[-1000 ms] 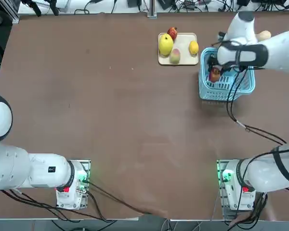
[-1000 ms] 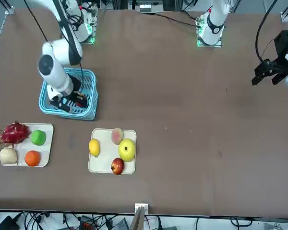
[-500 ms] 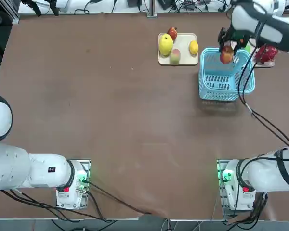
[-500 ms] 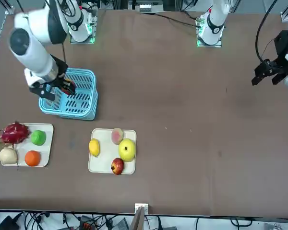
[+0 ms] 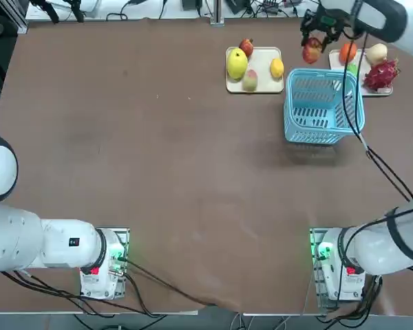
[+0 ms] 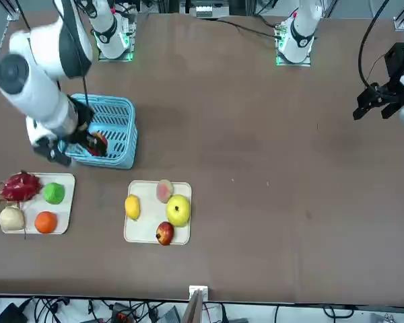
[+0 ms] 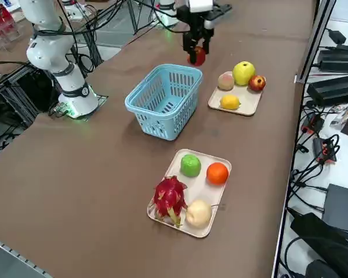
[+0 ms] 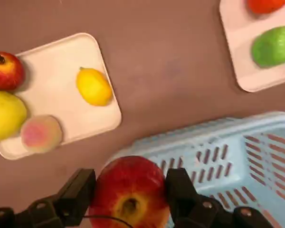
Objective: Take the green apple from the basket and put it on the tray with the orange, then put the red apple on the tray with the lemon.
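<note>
Red apple (image 8: 128,190), lifted clear of the basket (image 5: 323,106) a moment ago, now rides clamped in the right claw (image 8: 129,192) above its rim, the tray with the lemon (image 8: 61,80) just beyond, so only the carry there and the drop remain.

A broad brown counter (image 5: 158,158) fills the space, matte and evenly lit from above. Black cables (image 7: 313,174) trail across the pale floor along one side, beside dark power bricks (image 7: 336,87). More tangled wiring (image 5: 261,7) runs along the far edge.
</note>
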### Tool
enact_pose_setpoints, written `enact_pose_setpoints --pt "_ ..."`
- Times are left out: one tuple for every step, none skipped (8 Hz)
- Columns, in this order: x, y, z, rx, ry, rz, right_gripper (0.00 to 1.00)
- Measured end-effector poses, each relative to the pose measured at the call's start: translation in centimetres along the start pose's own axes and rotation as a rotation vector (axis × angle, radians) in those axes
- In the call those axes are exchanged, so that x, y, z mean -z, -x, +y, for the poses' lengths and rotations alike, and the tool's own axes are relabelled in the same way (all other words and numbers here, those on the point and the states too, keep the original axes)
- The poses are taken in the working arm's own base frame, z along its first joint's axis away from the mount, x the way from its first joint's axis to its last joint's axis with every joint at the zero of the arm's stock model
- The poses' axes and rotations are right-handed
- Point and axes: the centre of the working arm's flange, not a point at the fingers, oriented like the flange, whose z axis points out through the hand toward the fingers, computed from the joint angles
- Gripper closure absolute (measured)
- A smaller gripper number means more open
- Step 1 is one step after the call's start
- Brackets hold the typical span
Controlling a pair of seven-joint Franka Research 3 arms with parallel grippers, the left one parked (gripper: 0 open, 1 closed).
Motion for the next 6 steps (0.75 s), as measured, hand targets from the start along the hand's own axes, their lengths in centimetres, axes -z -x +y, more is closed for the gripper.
enact_pose_setpoints --pt "-2.8 -1.1 -2.6 -0.003 0.005 -0.006 0.14" --pt "-6.0 -1.8 -5.7 -0.006 -0.002 0.013 0.14" --pt "-9.2 -2.2 -8.4 -0.001 -0.018 0.040 0.14" --pt "-12.1 -2.6 -10.2 0.006 -0.033 0.067 0.14" --pt "-14.6 -3.1 -10.9 0.014 -0.038 0.086 0.14" --pt "-16.4 -3.4 -11.1 0.027 -0.022 0.095 0.14"
